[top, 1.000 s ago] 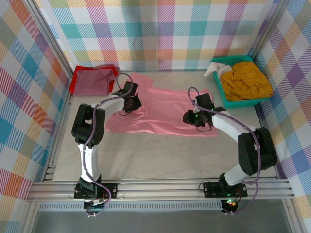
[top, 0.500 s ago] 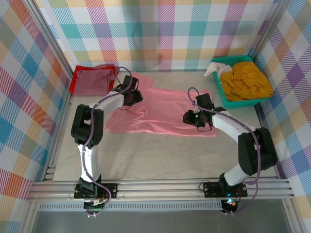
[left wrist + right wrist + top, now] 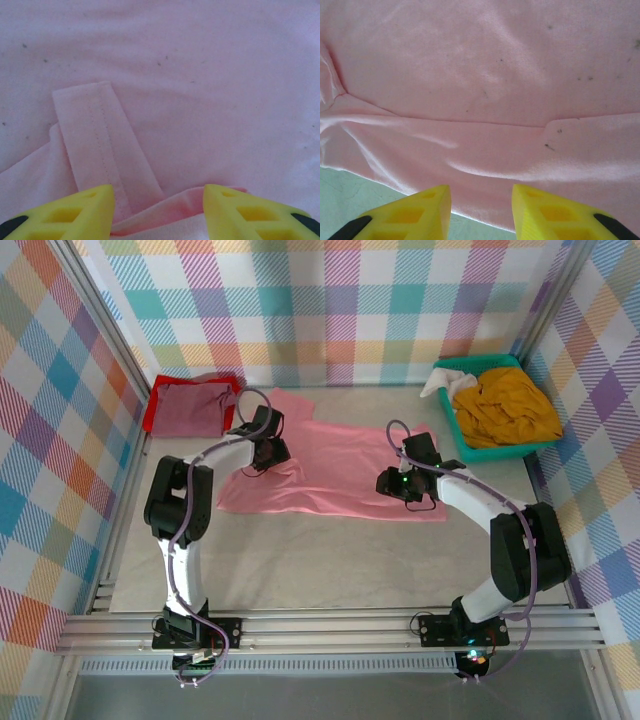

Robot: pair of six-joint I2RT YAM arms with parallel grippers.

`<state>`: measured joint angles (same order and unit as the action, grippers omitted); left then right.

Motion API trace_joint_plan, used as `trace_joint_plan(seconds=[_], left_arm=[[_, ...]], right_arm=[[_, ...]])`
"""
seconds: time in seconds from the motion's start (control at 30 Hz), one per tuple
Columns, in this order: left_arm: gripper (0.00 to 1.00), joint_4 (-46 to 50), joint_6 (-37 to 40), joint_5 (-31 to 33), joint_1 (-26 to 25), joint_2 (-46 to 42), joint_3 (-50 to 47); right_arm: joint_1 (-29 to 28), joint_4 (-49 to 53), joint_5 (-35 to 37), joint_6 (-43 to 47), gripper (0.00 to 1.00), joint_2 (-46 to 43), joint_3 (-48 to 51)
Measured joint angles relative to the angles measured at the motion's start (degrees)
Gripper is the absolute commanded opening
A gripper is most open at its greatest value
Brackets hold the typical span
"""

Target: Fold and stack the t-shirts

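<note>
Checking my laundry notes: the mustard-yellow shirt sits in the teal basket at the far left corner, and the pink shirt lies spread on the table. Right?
Wrong corner: the teal basket holding the mustard-yellow shirt stands at the far right corner, as the top external view shows. The pink shirt does lie spread on the table.

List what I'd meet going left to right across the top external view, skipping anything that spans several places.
maroon t-shirt → left gripper → right gripper → teal basket holding the mustard-yellow t-shirt
</note>
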<state>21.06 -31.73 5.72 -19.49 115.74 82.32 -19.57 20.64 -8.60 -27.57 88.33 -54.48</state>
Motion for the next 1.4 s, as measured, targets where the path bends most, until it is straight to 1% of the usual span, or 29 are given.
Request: trace_joint_plan(seconds=[0.1,0.17,0.2,0.3,0.37,0.5,0.53,0.93,0.97,1.0,1.03,1.07,1.1,1.13,1.27,1.4], left_arm=[[0.49,-0.09,0.0,-0.04,0.0,1.7,1.51],[0.46,-0.02,0.0,-0.09,0.0,2.75,2.27],[0.43,0.0,0.02,-0.15,0.0,3.39,2.73],[0.3,0.22,0.2,-0.48,0.0,5.55,4.5],[0.17,0.26,0.52,-0.63,0.0,6.45,5.07],[0.01,1.27,1.25,-0.72,-0.13,6.69,5.81],[0.0,1.46,1.38,-0.72,-0.17,6.69,6.21],[0.0,4.48,3.08,-0.68,-1.03,8.13,15.72],[0.07,4.37,3.08,-0.68,-1.2,8.31,16.02],[0.16,4.42,3.13,-0.7,-1.36,8.31,15.96],[0.21,4.09,2.99,-0.68,-1.51,8.11,15.28],[0.3,3.37,2.86,-0.68,-1.57,7.58,13.81],[0.42,2.38,2.58,-0.63,-1.75,6.64,11.54],[0.45,1.55,1.97,-0.55,-1.77,5.18,8.48],[0.47,1.09,0.04,0.09,-1.77,-0.74,-1.49],[0.51,0.11,-0.63,0.66,-1.77,-2.29,-3.28]], right_arm=[[0.0,0.0,0.02,0.02,0.37,0.0,0.0],[0.0,0.0,0.02,0.02,0.37,0.0,0.0],[0.0,0.0,0.02,0.04,0.37,0.0,0.0],[0.0,0.0,0.02,0.22,0.37,0.0,-0.02],[0.0,0.0,0.02,0.24,0.38,0.02,-0.09],[0.0,0.0,0.02,0.5,0.38,0.09,-0.44],[0.0,0.02,0.02,0.63,0.38,0.11,-0.48],[0.0,0.0,0.02,1.07,0.39,0.48,-0.5],[0.0,0.02,0.02,1.09,0.39,0.48,-0.5],[0.0,0.02,0.02,1.09,0.39,0.48,-0.5],[0.0,0.02,0.02,1.14,0.39,0.48,-0.5],[0.0,0.04,0.04,1.29,0.39,0.48,-0.5],[0.0,0.07,0.2,1.38,0.4,0.48,-0.5],[0.0,0.07,0.28,1.49,0.4,0.48,-0.5],[0.0,0.09,0.68,1.6,0.4,0.48,-0.5],[0.0,0.02,0.63,1.75,0.4,0.61,-0.5]])
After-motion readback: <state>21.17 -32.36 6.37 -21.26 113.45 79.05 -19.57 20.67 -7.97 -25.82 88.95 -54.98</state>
